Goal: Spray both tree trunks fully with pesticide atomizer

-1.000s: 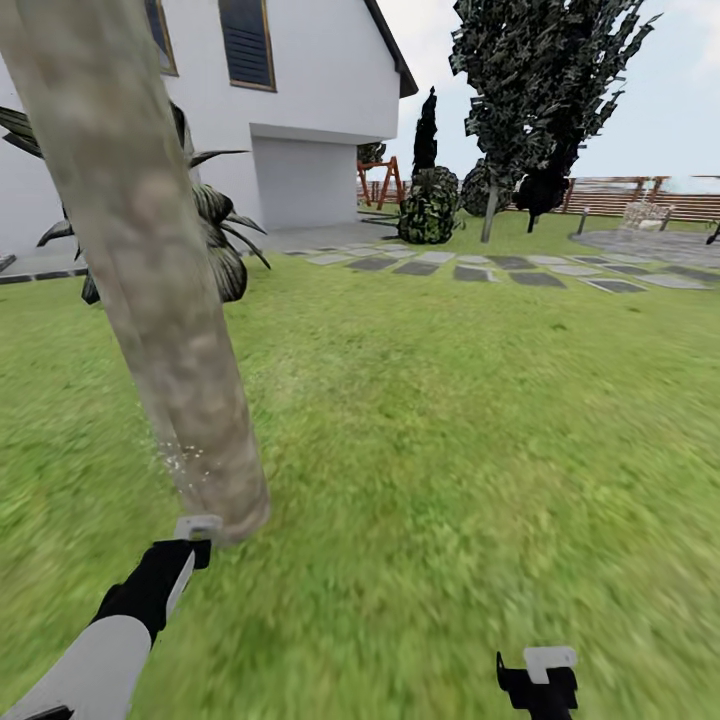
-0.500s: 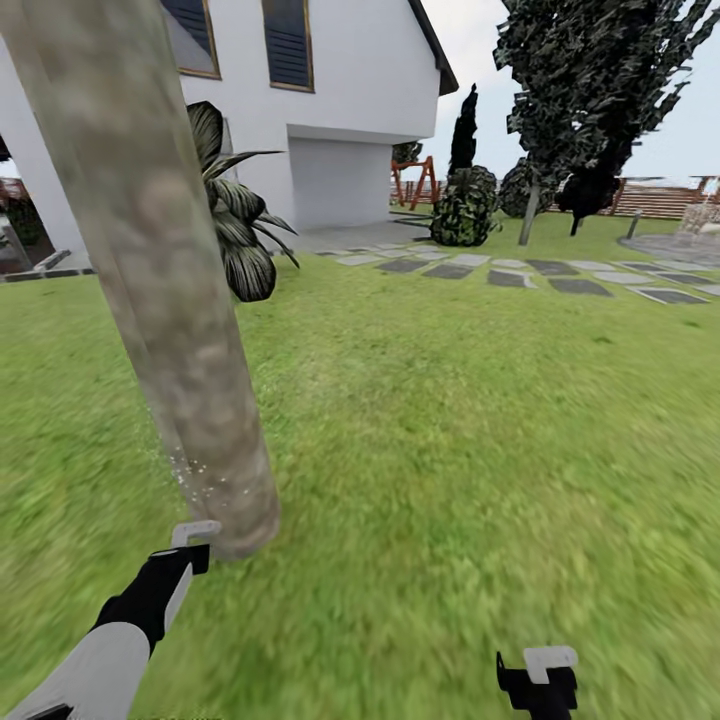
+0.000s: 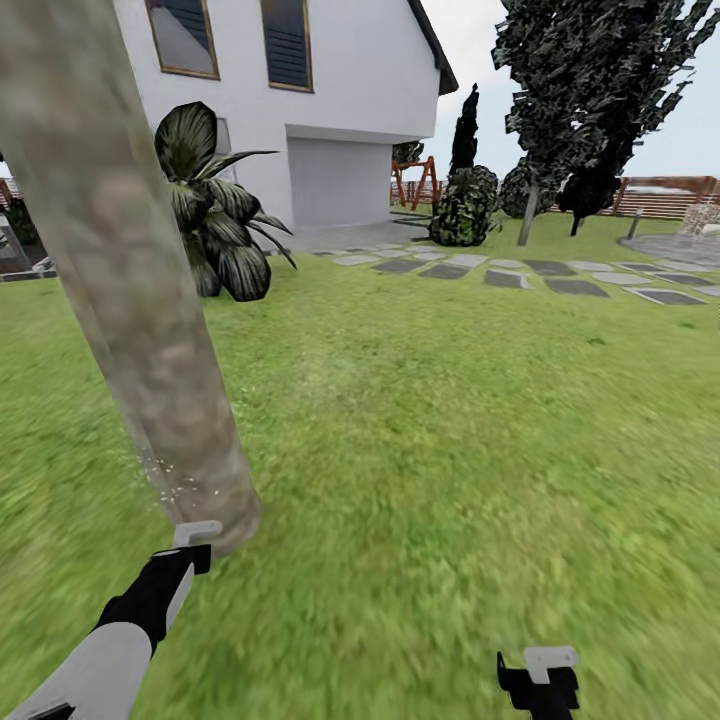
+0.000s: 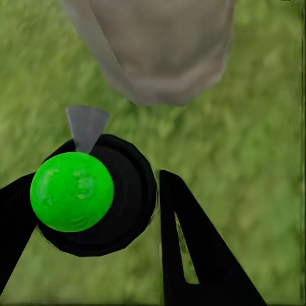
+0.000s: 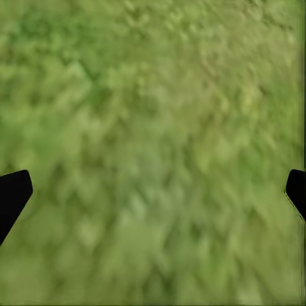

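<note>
The pesticide atomizer (image 4: 95, 194), a black body with a bright green cap, sits between the black fingers (image 4: 197, 248) of the left tool (image 4: 95, 242), which is closed on it. A grey nozzle piece on it points toward the foot of the tree trunk (image 4: 162, 51) just ahead. In the head view the left tool (image 3: 190, 545) hangs just short of the base of the tree trunk (image 3: 120, 270), almost touching the bark. A scatter of tiny white pesticide (image 3: 165, 480) specks lies on the lower bark just above the tool. The right tool (image 3: 540, 680) hangs low over the grass lawn (image 3: 450, 450), well apart from the trunk, its fingers (image 5: 13, 194) spread wide with nothing between them. Open grass runs ahead of both tools toward the stepping stones (image 3: 520, 275) and the white house (image 3: 340, 100); a broad-leaved bush (image 3: 215, 225) stands beyond the trunk.
</note>
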